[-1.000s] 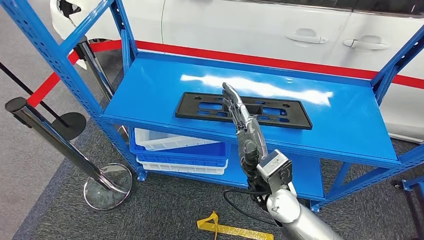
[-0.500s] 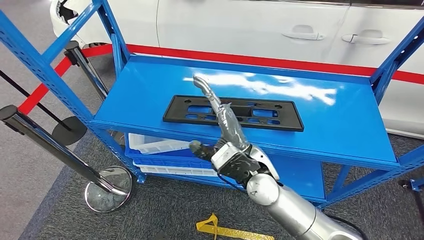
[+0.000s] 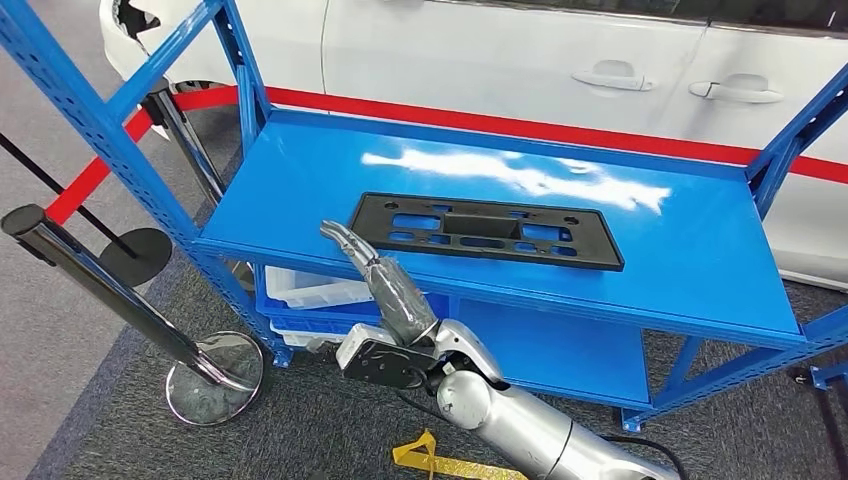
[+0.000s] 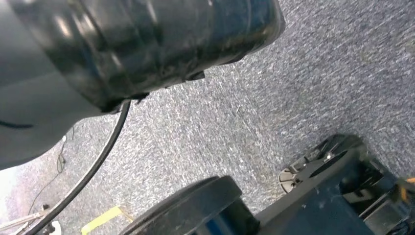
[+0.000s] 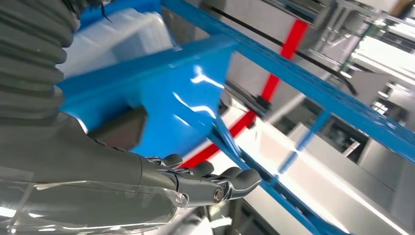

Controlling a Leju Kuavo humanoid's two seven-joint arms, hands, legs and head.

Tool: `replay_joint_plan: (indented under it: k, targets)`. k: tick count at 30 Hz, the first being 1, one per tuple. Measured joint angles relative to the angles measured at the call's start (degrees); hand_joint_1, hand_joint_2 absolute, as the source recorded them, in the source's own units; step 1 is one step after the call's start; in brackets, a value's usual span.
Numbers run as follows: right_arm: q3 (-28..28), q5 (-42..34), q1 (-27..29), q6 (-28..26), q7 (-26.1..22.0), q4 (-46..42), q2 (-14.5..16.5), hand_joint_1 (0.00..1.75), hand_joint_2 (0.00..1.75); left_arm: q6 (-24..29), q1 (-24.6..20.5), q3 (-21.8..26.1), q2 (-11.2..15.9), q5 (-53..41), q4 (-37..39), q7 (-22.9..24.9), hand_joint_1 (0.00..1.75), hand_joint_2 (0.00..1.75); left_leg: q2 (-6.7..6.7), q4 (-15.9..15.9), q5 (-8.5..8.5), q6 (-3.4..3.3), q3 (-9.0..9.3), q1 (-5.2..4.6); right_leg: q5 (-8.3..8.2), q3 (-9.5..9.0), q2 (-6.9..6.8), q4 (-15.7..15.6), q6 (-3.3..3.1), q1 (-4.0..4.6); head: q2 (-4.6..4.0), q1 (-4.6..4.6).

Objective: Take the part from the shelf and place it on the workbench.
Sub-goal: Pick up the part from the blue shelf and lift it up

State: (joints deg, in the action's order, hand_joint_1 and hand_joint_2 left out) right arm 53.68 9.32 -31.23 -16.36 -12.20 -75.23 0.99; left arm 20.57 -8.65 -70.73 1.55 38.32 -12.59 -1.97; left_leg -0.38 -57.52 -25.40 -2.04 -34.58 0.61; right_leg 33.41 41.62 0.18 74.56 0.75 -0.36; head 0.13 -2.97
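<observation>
My right hand [image 3: 375, 275], fingers extended and holding nothing, hangs at the shelf's [image 3: 300, 180] front edge, with the black part [image 3: 487, 231] lying flat ahead and rightward, its long axis running across me.

The blue shelf [image 3: 690, 250] top was left open from the front and from above, its surface bare around the black part [image 3: 486, 231] lying flat near the front edge. Access from the sides was limited by the blue uprights [image 3: 100, 125] at the left corner and at the far right. The right hand [image 3: 385, 285] was held in front of the shelf's front lip, left of the part and apart from it, fingers extended and holding nothing. Below, the lower shelf was partly taken up by white and blue bins [image 3: 310, 295]. Left of the shelf, passage was obstructed by a chrome stanchion [image 3: 110, 290] and its round base.
</observation>
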Motion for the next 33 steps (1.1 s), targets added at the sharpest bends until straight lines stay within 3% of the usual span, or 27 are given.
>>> replay_joint_plan:
  k: [1,2,3,5,7,10,12,14,15,16,17,20,22,25,26,27,30,31,32,33]
  targets:
    - [0.16,-0.01,0.15,-0.01,-0.01,0.63,0.19,0.00,1.75,-0.01,0.16,0.00,-0.02,0.02,0.00,-0.03,0.00,0.00,-0.02,-0.03,-0.05,0.02,0.04,0.01,-0.67,0.37,-0.01,0.31,0.05,-0.12,0.00,0.01]
    - [0.31,-0.01,0.22,0.00,-0.03,1.21,0.38,0.00,1.75,-0.01,0.31,0.00,-0.04,0.04,0.00,-0.05,0.00,0.00,-0.04,-0.10,-0.12,0.09,0.11,0.03,-2.32,-0.40,-0.02,-1.64,0.07,-0.25,0.00,0.00]
    - [0.44,-0.01,0.22,0.03,-0.09,1.67,0.62,0.00,1.75,-0.04,0.41,0.00,-0.05,0.04,0.00,-0.08,0.00,0.00,-0.06,-0.21,-0.24,0.23,0.18,0.05,-4.49,-2.07,-0.05,-5.30,0.06,-0.38,0.00,0.00]
    - [0.77,0.00,0.04,0.24,-0.31,2.62,1.22,0.00,1.75,-0.14,0.47,0.00,-0.07,0.08,0.00,-0.21,0.00,0.00,-0.10,-0.60,-0.54,0.70,0.10,-0.08,-7.06,-5.49,-0.01,-12.31,-0.09,-0.43,0.00,-0.05]
    - [1.02,0.17,-0.24,0.48,-0.72,3.98,1.98,0.00,1.75,-0.20,0.57,0.00,-0.08,0.09,0.00,-0.55,0.00,0.00,-0.09,-0.77,-0.59,1.28,-0.07,-0.21,-7.26,-6.66,0.16,-14.78,-0.47,-0.20,0.00,-0.11]
    - [1.07,1.16,-1.16,0.13,-1.42,6.79,3.08,0.00,1.75,-0.23,0.90,0.00,-0.12,-0.03,0.00,-1.23,0.00,0.00,-0.01,-1.12,-1.02,2.09,-0.28,-0.04,-7.69,-6.76,0.23,-15.29,-1.44,-0.16,0.00,-0.17]
    - [1.07,2.12,-2.40,-0.33,-1.61,8.85,3.83,0.00,1.75,-0.28,1.01,-0.01,-0.14,-0.16,0.00,-1.48,0.00,0.00,0.05,-5.20,-3.57,2.54,-2.09,0.03,-7.93,-6.84,0.11,-15.59,-2.04,-0.28,0.00,-0.37]
    - [1.07,2.90,-3.75,-0.51,-1.34,11.13,4.46,0.00,1.75,-0.43,1.15,-0.03,-0.19,-0.26,0.00,-1.57,0.00,0.00,0.06,-13.04,-7.09,2.78,-5.66,0.06,-7.97,-6.80,0.03,-15.61,-2.35,-0.07,0.00,-0.49]
    - [1.07,3.16,-4.24,-0.51,-1.09,12.20,4.65,0.00,1.75,-0.51,1.27,-0.05,-0.22,-0.29,0.00,-1.58,0.00,0.00,0.07,-16.14,-8.03,2.80,-7.12,0.06,-7.97,-6.80,0.01,-15.60,-2.42,0.07,0.00,-0.48]
    - [1.07,3.39,-4.60,-0.53,-0.76,13.19,4.80,0.00,1.75,-0.58,1.42,-0.08,-0.23,-0.33,0.00,-1.59,0.00,0.00,0.07,-17.24,-7.89,2.73,-7.65,0.06,-7.97,-6.80,0.01,-15.59,-2.48,0.21,0.00,-0.47]
    - [1.07,3.74,-4.99,-0.57,-0.25,14.17,4.97,0.00,1.75,-0.67,1.53,-0.09,-0.24,-0.39,0.00,-1.59,0.00,0.00,0.07,-15.95,-6.69,2.55,-7.02,0.03,-7.97,-6.82,0.05,-15.58,-2.50,0.32,0.00,-0.47]
    - [1.07,5.98,-7.42,-1.22,2.34,17.70,5.83,0.00,1.75,-0.85,1.51,-0.14,-0.23,-0.64,0.00,-1.61,0.00,0.00,0.06,-4.38,-1.66,1.53,-1.28,-0.34,-8.01,-6.82,0.24,-15.53,-2.43,0.52,0.00,-0.45]
    - [1.07,7.81,-9.76,-1.73,4.12,20.44,6.33,0.00,1.75,-0.89,1.39,-0.23,-0.29,-0.82,0.00,-1.54,0.00,0.00,0.01,-0.45,-0.84,1.11,0.61,-0.78,-8.14,-6.69,0.22,-15.57,-2.11,0.48,0.00,-0.45]
    - [1.07,10.24,-13.02,-1.86,6.95,24.91,7.10,0.00,1.75,-0.86,1.53,-0.44,-0.59,-0.98,0.00,-1.03,0.00,0.00,0.02,0.44,-0.32,0.66,0.98,-0.67,-8.10,-6.58,0.15,-15.58,-1.31,0.46,0.00,-0.45]
    - [1.07,10.89,-14.02,-1.83,7.80,26.33,7.32,0.00,1.75,-0.85,1.55,-0.48,-0.66,-1.03,0.00,-0.82,0.00,0.00,0.07,0.83,-0.07,0.43,1.17,-0.47,-7.39,-6.17,0.12,-14.65,-1.00,0.48,0.00,-0.44]
    - [1.07,11.44,-14.94,-1.79,8.53,27.66,7.50,0.00,1.75,-0.85,1.53,-0.50,-0.75,-1.08,0.00,-0.63,0.00,0.00,0.12,1.17,0.13,0.24,1.34,-0.28,-6.08,-5.20,0.09,-12.51,-0.72,0.44,0.00,-0.39]
    - [1.07,12.74,-16.76,-1.37,10.49,31.57,8.00,0.00,1.75,-0.86,1.45,-0.62,-0.99,-1.25,0.00,-0.10,0.00,0.00,0.15,1.23,0.18,0.02,1.39,-0.24,-1.53,-0.24,0.04,-1.99,-0.10,0.03,0.00,-0.36]
    - [1.07,13.24,-17.04,-1.12,11.23,32.80,8.14,0.00,1.75,-0.85,1.48,-0.72,-1.11,-1.34,0.00,0.06,0.00,0.00,0.13,1.16,0.11,0.03,1.41,-0.20,-1.45,0.70,0.03,-0.25,0.05,-0.11,0.00,-0.36]
    - [1.07,13.79,-17.32,-0.87,11.97,33.97,8.31,0.00,1.75,-0.82,1.52,-0.83,-1.22,-1.46,0.00,0.22,0.00,0.00,0.09,1.01,0.00,0.09,1.42,-0.14,-2.48,0.62,0.02,-0.69,0.17,-0.24,0.00,-0.35]
    - [1.07,14.37,-17.70,-0.70,12.64,35.07,8.50,0.00,1.75,-0.79,1.54,-0.92,-1.34,-1.58,0.00,0.33,0.00,0.00,0.06,0.78,-0.19,0.21,1.45,-0.05,-4.40,-0.52,0.00,-3.30,0.26,-0.38,0.00,-0.35]
